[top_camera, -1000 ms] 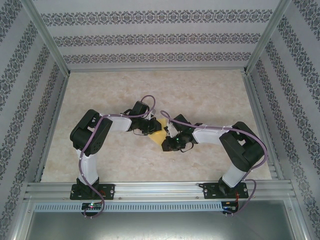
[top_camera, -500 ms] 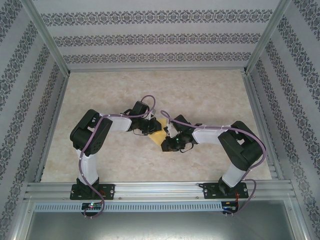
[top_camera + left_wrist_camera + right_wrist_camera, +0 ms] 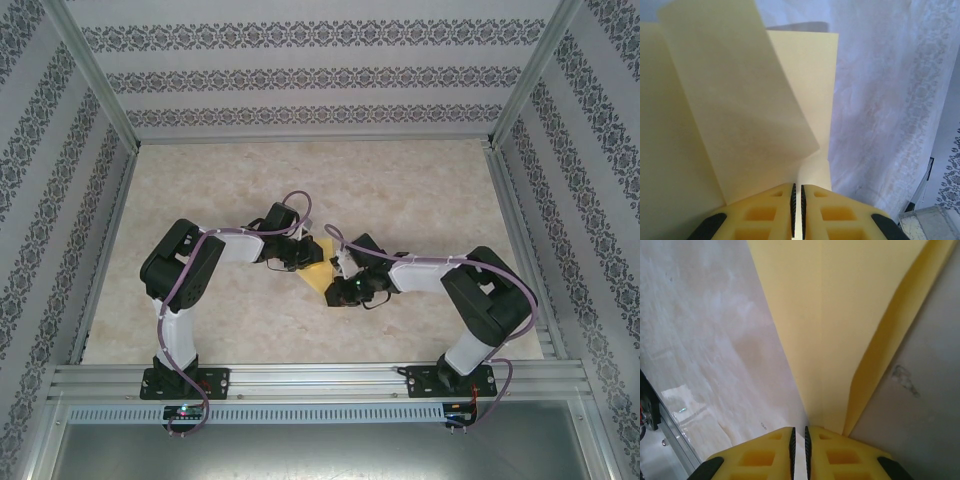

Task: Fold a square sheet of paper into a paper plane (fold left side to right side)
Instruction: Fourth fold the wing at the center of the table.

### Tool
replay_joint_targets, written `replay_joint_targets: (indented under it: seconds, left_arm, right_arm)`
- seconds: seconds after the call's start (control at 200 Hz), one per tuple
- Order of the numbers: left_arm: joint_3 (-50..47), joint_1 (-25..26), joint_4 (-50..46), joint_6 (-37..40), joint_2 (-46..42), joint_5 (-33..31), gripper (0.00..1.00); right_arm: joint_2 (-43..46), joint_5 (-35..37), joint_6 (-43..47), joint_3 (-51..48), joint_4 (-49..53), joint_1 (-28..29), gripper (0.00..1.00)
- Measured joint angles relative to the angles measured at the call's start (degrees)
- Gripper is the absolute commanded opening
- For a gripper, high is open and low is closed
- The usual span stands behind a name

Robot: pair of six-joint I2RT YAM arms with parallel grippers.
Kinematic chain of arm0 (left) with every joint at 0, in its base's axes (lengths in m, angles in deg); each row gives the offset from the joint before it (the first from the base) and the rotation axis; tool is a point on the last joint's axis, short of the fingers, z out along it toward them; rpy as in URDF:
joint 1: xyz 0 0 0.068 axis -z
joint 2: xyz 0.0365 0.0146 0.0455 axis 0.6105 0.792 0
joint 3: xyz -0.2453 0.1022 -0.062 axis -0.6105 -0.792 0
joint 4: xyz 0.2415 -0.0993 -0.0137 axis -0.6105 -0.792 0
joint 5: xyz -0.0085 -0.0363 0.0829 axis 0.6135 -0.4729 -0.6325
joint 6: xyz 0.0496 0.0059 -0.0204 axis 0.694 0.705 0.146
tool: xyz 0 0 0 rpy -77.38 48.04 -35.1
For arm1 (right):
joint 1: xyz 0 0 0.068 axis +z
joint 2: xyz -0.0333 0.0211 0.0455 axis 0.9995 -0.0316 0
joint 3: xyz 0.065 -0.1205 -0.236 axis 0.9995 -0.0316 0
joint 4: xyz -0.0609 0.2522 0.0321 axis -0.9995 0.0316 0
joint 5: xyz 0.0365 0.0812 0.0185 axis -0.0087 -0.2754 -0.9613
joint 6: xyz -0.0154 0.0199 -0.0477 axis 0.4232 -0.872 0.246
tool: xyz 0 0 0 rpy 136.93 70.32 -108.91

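The square sheet of paper (image 3: 316, 270), bright yellow and partly folded, lies on the table under both grippers, at the middle. My left gripper (image 3: 303, 256) holds its far-left side and my right gripper (image 3: 333, 283) holds nothing yet. In the left wrist view the jaws (image 3: 797, 192) are shut on the paper (image 3: 740, 125), and a folded flap rises above them. In the right wrist view the jaws (image 3: 799, 432) stand almost closed at the paper's near end (image 3: 840, 330). A creased fold runs along its right side.
The marbled tabletop (image 3: 400, 180) spreads round the arms. Patterned walls with metal posts close off the left, back and right. An aluminium rail (image 3: 300, 378) carrying the arm bases runs along the near edge.
The right arm has shifted slightly toward the near edge and its jaws have closed a touch more. The left arm and the paper have hardly moved.
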Motion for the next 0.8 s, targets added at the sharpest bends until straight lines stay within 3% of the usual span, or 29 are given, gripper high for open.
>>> replay_joint_targets:
  seconds: [0.225, 0.445, 0.799]
  left_arm:
    - [0.00, 0.00, -0.07, 0.00, 0.00, -0.02, 0.16]
    - [0.04, 0.04, -0.13, 0.00, -0.04, -0.07, 0.16]
    - [0.22, 0.09, -0.48, 0.22, -0.07, -0.22, 0.16]
  right_arm:
    - [3.56, -1.99, 0.02, -0.33, 6.08, -0.33, 0.14]
    - [8.11, -3.19, -0.52, 1.68, 6.03, -4.55, 0.06]
    - [-2.45, -1.73, -2.60, 6.43, 1.11, -5.14, 0.03]
